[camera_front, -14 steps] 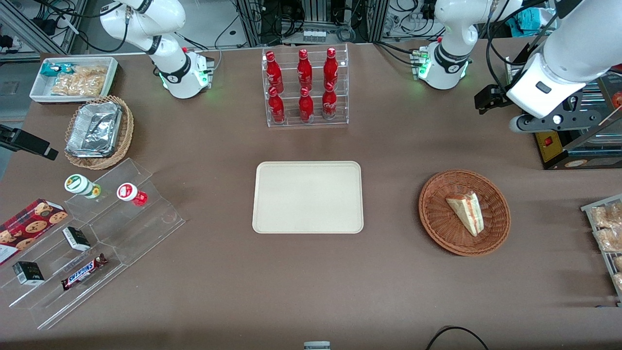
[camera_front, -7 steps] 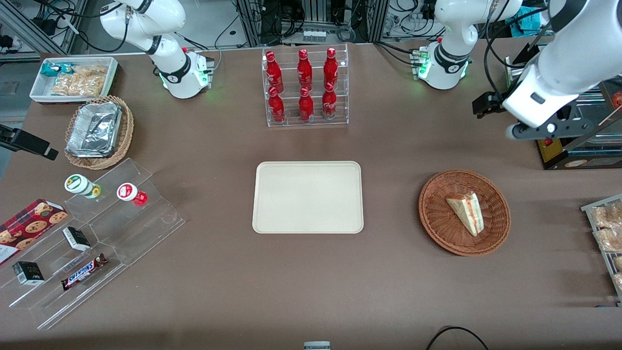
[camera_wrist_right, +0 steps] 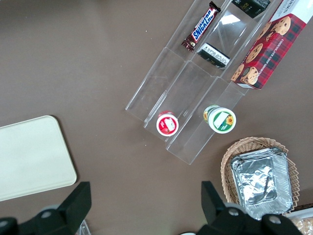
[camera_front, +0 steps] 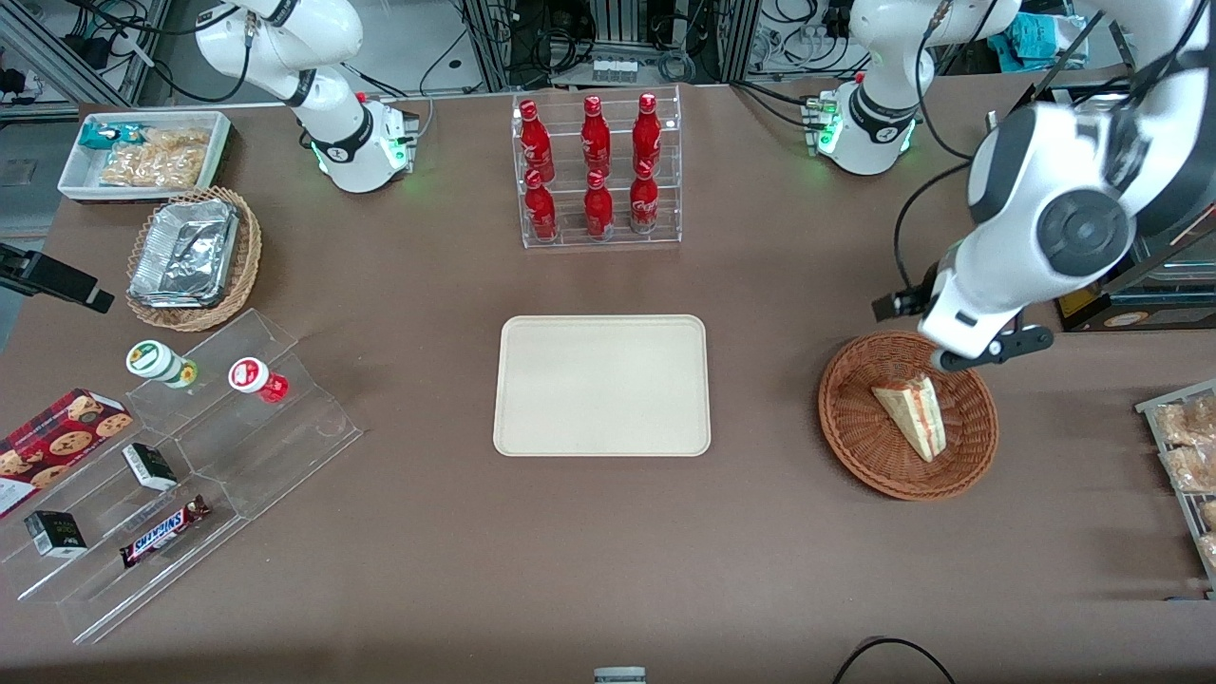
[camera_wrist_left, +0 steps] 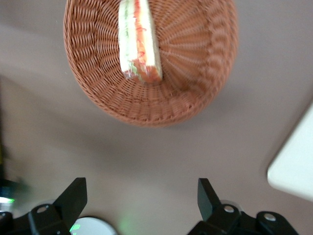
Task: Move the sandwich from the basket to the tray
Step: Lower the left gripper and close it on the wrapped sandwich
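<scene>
The sandwich [camera_front: 914, 414], a wrapped white wedge with red and green filling, lies in the round reddish-brown basket [camera_front: 855, 446] toward the working arm's end of the table. My left gripper [camera_front: 988, 350] hangs above the basket's rim that is farther from the front camera. The left wrist view shows its fingers [camera_wrist_left: 75, 197] spread open around the gripper's middle [camera_wrist_left: 141, 198], with only bare table between them. In that view the sandwich [camera_wrist_left: 139, 41] and basket [camera_wrist_left: 195, 73] sit apart from the fingertips, and a corner of the tray [camera_wrist_left: 296, 166] shows. The cream tray [camera_front: 601, 385] lies mid-table with nothing on it.
A clear rack of red bottles [camera_front: 597, 171] stands farther from the camera than the tray. Toward the parked arm's end are a stepped acrylic shelf [camera_front: 190, 456], a tan basket of foil containers [camera_front: 193, 256] and a white snack bin [camera_front: 142, 152]. Bagged snacks [camera_front: 1187, 456] sit beside the basket.
The left arm has swung down and toward the front camera, from beside the dark machine at the table's end to a spot over the basket's rim. Sandwich, basket and tray have not moved.
</scene>
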### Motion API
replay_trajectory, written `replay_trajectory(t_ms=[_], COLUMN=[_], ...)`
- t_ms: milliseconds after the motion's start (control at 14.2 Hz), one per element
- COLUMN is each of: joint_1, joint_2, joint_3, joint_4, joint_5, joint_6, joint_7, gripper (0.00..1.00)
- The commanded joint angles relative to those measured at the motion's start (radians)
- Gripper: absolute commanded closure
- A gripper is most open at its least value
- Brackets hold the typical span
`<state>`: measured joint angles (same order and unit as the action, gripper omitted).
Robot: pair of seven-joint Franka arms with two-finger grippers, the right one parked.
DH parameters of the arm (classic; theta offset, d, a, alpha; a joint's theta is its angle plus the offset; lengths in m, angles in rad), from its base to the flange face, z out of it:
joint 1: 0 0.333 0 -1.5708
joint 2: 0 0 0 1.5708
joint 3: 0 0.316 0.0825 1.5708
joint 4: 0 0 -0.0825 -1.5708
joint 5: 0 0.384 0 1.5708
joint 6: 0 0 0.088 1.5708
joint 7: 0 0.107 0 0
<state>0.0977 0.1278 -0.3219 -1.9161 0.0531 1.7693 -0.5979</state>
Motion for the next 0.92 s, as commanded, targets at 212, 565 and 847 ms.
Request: replay_trajectory(t_ms=[212, 565, 847], joint_1=[0.022, 0.023, 0.023], joint_2=[0.107, 0.228, 0.277], joint_3=[0.053, 0.109, 0.112], joint_4=[-0.112, -0.104, -0.101], joint_5=[0.004, 0.001, 0.001], joint_6=[0.286, 0.453, 0.503], joint_7=[-0.115, -0.117, -0.114], gripper=[0.00, 0.00, 0.48])
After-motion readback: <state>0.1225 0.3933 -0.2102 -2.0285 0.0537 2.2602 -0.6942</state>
